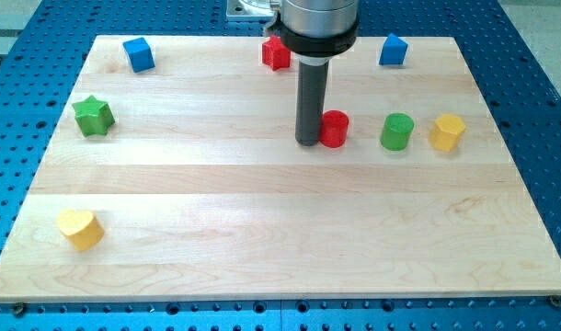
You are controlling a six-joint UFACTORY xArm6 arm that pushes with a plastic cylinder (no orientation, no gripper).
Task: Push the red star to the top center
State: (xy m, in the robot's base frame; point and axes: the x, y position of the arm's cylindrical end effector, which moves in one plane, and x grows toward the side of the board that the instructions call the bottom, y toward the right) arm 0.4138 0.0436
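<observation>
Camera view: wooden board (262, 230) seen on a blue perforated table (538, 55). No gripper is fitted, so nothing opens or closes and nothing is held; the arm ends in a dark rod, and my tip (308, 142) is set down on the board right of centre. The tip is seen just left of the red cylinder (335, 129), touching it or very nearly so; actual contact cannot be told.

Red star (276, 53) is located at the board's top edge, close to top centre, just left of the rod's upper housing and partly overlapped by it. It is well apart from the tip.

Other blocks noted:
- blue cube (139, 54), top left
- blue block (393, 50), top right, shape not clear
- green star (93, 116), left side
- green cylinder (397, 131), right of the red cylinder
- yellow hexagon (447, 132), just beside the green cylinder, on its right
- yellow heart (81, 228), lower left

Red cylinder, green cylinder and yellow hexagon are seen in one row, apart from each other
</observation>
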